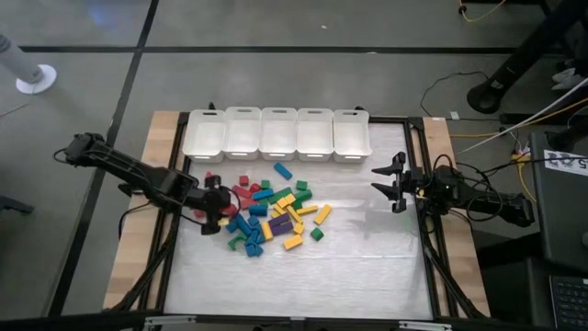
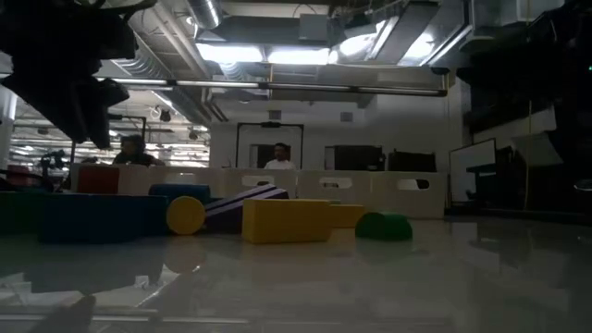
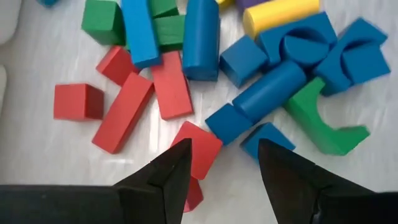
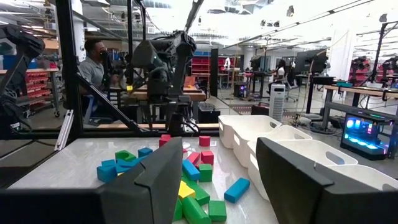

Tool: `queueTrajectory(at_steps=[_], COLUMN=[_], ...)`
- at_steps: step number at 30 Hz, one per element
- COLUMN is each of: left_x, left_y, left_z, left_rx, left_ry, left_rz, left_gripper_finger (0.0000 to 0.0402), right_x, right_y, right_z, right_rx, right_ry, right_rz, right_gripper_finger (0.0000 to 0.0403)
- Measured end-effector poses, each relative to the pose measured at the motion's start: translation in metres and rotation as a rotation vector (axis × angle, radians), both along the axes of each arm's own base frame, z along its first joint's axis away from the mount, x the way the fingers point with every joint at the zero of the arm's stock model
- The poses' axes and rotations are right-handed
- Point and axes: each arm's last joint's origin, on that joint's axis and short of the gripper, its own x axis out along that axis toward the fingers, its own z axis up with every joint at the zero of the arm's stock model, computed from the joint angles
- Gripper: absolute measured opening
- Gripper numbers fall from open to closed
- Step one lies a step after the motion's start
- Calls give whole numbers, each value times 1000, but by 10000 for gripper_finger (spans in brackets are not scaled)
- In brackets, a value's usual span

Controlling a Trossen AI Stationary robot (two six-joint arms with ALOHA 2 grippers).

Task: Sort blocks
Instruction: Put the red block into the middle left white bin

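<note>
- Here, the blocks (image 1: 269, 217) lie in a loose heap on the white worktop (image 1: 367, 257), left of its centre and just in front of the row of five white bins (image 1: 277, 134).
- The left claw (image 1: 217, 208) sits at the heap's left edge, low over the red pieces, its fingers spread with nothing between them.
- In the left wrist view a red cube (image 3: 198, 149) lies just past the gap between the fingers, with a blue cube (image 3: 227, 123) touching it and a green arch (image 3: 323, 123) nearby.
- The right claw (image 1: 392, 182) hovers well apart from the heap, near the worktop's right edge, fingers spread and empty.
- A seated person (image 4: 93, 65) shows in the room beyond.
</note>
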Motion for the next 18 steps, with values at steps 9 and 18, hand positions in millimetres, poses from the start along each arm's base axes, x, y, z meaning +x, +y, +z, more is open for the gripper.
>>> queueTrajectory(at_steps=[9,18], left_x=[7,10], left_y=[-2,-3], left_z=[-11,-16], left_rx=[14,53], left_ry=[65,90], left_rz=[21,9], left_gripper_finger=[178,213], right_x=[0,0], right_y=[0,0], right_z=[0,0], right_rx=[0,0], right_ry=[1,1], right_rz=[0,0], right_gripper_finger=[205,205])
